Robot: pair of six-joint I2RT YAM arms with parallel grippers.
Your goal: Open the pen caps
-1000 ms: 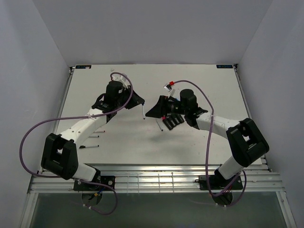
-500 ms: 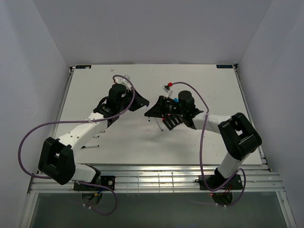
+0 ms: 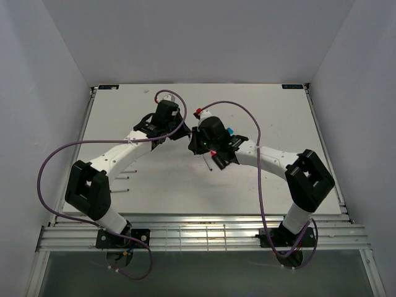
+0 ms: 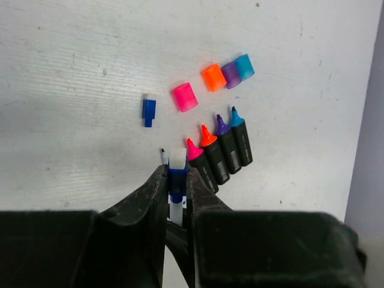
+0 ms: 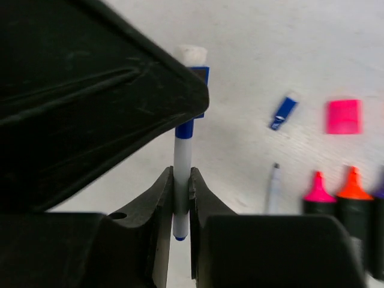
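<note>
A thin white pen (image 5: 182, 157) with a blue pen cap (image 4: 177, 178) hangs above the table between both arms. My left gripper (image 4: 177, 171) is shut on the cap end, and its black fingers (image 5: 120, 90) fill the upper left of the right wrist view. My right gripper (image 5: 182, 177) is shut on the white barrel below the cap. The two grippers meet at mid-table (image 3: 190, 135). Loose pen caps lie below on the table: blue (image 4: 149, 110), pink (image 4: 185, 96), orange (image 4: 213, 77), purple (image 4: 231, 73) and cyan (image 4: 245, 65).
Several stubby black markers (image 4: 225, 153) lie side by side with bare coloured tips. An uncapped white pen (image 5: 272, 186) lies beside them. A red cable plug sits on my right gripper. Thin pens (image 3: 127, 176) lie by the left arm.
My right arm swung inward until the grippers met. My right gripper went from open to shut on the barrel of the pen that the left gripper holds.
</note>
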